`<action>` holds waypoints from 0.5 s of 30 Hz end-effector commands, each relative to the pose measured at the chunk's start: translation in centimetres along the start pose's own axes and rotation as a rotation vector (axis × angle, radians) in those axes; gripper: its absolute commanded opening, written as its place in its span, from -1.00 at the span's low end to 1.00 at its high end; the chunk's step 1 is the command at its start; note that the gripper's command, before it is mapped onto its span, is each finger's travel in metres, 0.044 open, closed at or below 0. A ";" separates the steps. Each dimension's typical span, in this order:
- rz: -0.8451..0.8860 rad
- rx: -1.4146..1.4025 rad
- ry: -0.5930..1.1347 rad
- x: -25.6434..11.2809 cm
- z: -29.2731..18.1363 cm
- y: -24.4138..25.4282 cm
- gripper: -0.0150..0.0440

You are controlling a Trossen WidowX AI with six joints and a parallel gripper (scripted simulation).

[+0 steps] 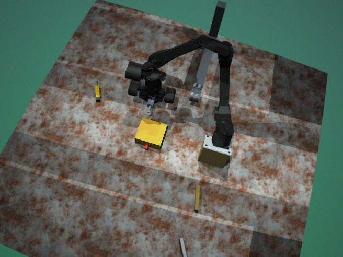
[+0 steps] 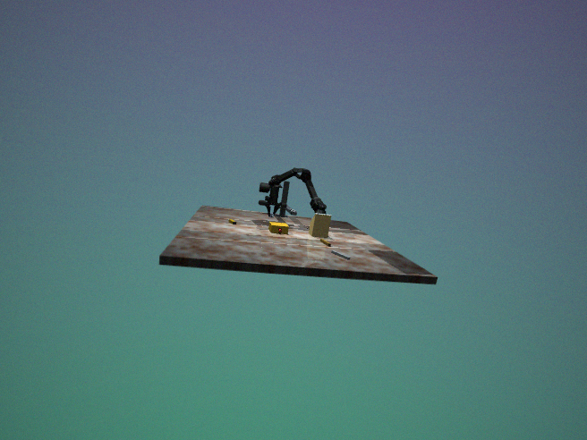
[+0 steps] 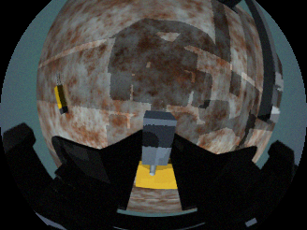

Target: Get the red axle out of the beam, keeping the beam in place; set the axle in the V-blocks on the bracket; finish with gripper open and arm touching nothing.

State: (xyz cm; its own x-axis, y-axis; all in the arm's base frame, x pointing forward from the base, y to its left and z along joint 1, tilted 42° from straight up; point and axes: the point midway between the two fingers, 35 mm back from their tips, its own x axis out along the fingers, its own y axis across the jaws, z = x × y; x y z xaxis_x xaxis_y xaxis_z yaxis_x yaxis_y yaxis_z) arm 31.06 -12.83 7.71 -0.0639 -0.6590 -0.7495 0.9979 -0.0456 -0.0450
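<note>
Well, the gripper point(image 1: 150, 100) point(image 2: 273, 214) point(image 3: 156, 134) is closed only partway, its fingers set firmly on a grey block point(image 1: 151, 101) point(image 3: 158, 135) with a slim pin point(image 1: 149, 109) point(image 3: 152, 170) sticking out of one end. It hangs above the table point(image 1: 82, 215) point(image 2: 227, 258) point(image 3: 84, 51), on the far-edge side of the yellow beam point(image 1: 150, 132) point(image 2: 278, 227) point(image 3: 156, 177) and apart from it.

The beam sits near the middle of the table, and the red axle point(image 1: 146, 147) point(image 2: 279, 230) is in it, one end poking out of the side that faces the near edge.

Towards the far edge stands a dark upright post point(image 1: 217, 20) point(image 2: 284, 196), with a grey strip point(image 1: 203, 66) beside it; that may well be the bracket, though the V-blocks are hard to make out.

Over towards the left edge lies a small yellow tool point(image 1: 97, 91) point(image 2: 232, 221) point(image 3: 61, 98) with a thin metal tip. The arm's pedestal point(image 1: 213, 158) point(image 2: 319, 226) stands on the right-edge side of the beam. Between it and the near edge lies a brass-coloured bar point(image 1: 196, 198) point(image 2: 325, 242), with a pale grey bar point(image 1: 182, 246) point(image 2: 340, 255) closer to that edge.
</note>
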 end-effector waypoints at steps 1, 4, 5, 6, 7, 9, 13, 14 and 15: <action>-0.005 -0.006 -0.003 0.8 0.0 -0.1 -0.49; -0.005 -0.006 -0.003 1.3 0.0 0.0 -0.49; -0.005 -0.006 -0.003 1.5 0.0 0.0 -0.49; -0.005 -0.006 -0.003 1.6 0.0 0.0 -0.49; -0.005 -0.006 -0.003 1.8 0.0 0.0 -0.49; -0.005 -0.006 -0.003 2.1 0.0 0.0 -0.49; -0.005 -0.006 -0.003 2.8 0.0 0.0 -0.49; -0.005 -0.006 -0.003 2.9 0.0 0.0 -0.49; -0.005 -0.006 -0.003 3.1 0.0 0.0 -0.49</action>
State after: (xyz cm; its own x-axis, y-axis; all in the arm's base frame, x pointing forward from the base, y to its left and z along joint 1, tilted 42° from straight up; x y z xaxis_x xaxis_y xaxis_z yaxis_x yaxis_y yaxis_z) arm 31.01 -14.46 5.88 -0.0644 -0.6595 -0.7489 0.9979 -0.0458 -0.0455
